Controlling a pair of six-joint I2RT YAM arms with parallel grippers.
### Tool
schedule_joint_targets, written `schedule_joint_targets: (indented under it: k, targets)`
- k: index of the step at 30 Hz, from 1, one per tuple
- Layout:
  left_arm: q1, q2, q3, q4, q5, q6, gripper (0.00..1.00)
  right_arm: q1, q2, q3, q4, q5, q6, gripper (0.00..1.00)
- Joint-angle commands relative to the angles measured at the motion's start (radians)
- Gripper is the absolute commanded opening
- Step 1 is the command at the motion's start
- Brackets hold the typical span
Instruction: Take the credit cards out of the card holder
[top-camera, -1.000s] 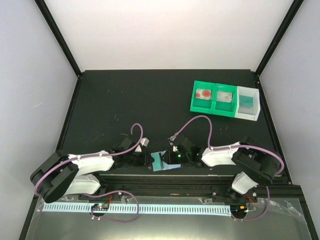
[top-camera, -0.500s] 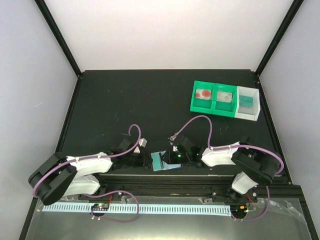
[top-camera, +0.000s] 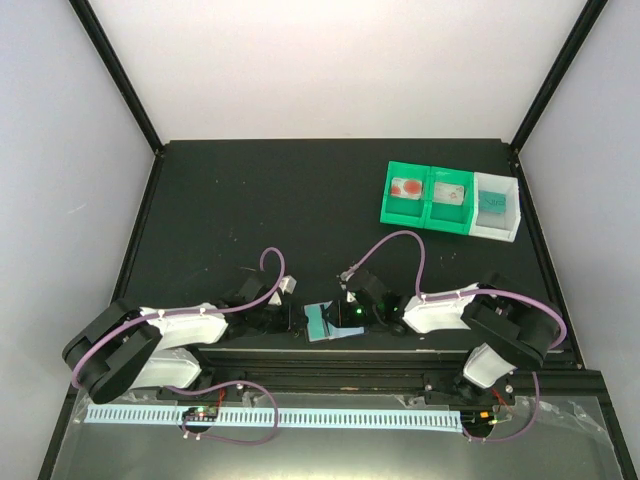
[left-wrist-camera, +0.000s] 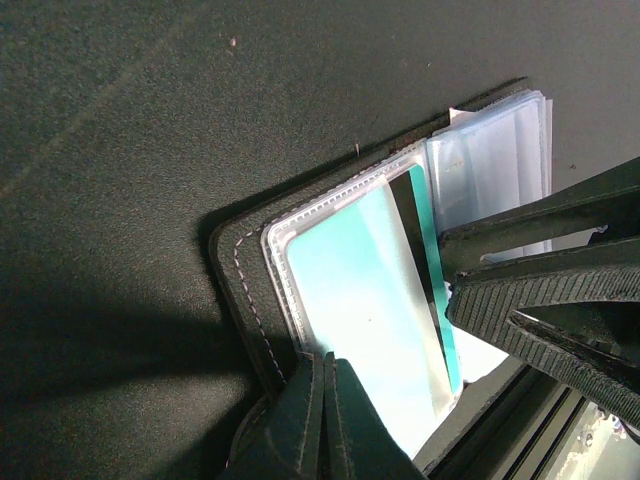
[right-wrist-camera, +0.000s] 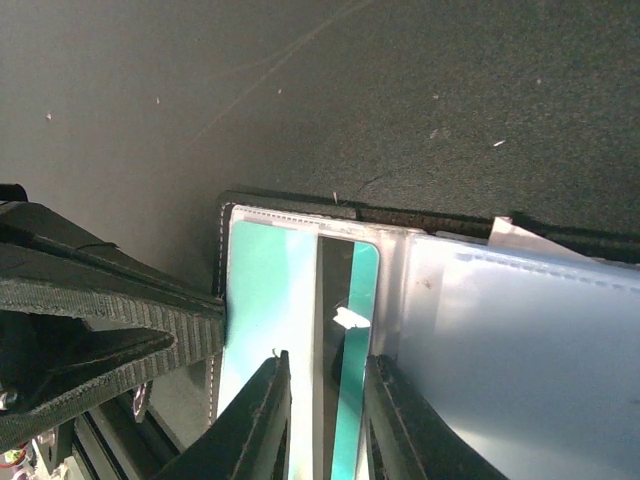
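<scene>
The card holder (top-camera: 322, 322) lies open near the table's front edge, between both grippers. Its black stitched edge (left-wrist-camera: 235, 270) frames clear sleeves. A teal credit card (left-wrist-camera: 360, 290) sits in the top sleeve. In the right wrist view its dark stripe (right-wrist-camera: 335, 270) runs down the card inside the sleeve. My left gripper (left-wrist-camera: 322, 360) is shut on the holder's near edge. My right gripper (right-wrist-camera: 322, 365) stands over the card's striped part, jaws a little apart with the stripe showing between them. More pale sleeves (right-wrist-camera: 510, 340) fan out to the right.
A green-and-white three-compartment tray (top-camera: 405, 168) stands at the back right. One teal card (top-camera: 495, 203) lies in its white compartment, with small items in the green ones. The table's front rail (top-camera: 400, 362) runs just in front of the card holder.
Almost nothing. The left arm shifted slightly and the card holder moved a touch to the right. Both grippers stay at the holder.
</scene>
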Motion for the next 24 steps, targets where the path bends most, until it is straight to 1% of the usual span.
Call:
schedule_joint_targets:
  k: [1,4,11,14,16,20,24]
  targets:
    - [-0.008,0.042,-0.026,-0.041,-0.034,0.019,0.02,0.003,0.015,-0.013,0.098,-0.024,0.024,0.21]
    - [-0.008,0.044,-0.022,-0.036,-0.031,0.02,0.02,0.003,0.008,-0.008,0.125,-0.041,0.025,0.19]
    - [-0.008,0.037,-0.023,-0.043,-0.029,0.027,0.02,0.003,-0.013,-0.043,0.205,-0.052,0.043,0.06]
    - [-0.008,0.043,-0.016,-0.048,-0.032,0.032,0.01,0.003,-0.012,-0.069,0.247,-0.061,0.051,0.01]
    - [-0.008,0.046,-0.013,-0.051,-0.033,0.033,0.02,0.003,-0.017,-0.084,0.273,-0.065,0.056,0.01]
    - [-0.008,0.024,-0.015,-0.068,-0.045,0.033,0.01,0.002,-0.051,-0.091,0.271,-0.07,0.06,0.01]
    - [-0.008,0.015,-0.002,-0.115,-0.083,0.05,0.02,0.002,-0.112,-0.094,0.195,-0.004,0.035,0.01]
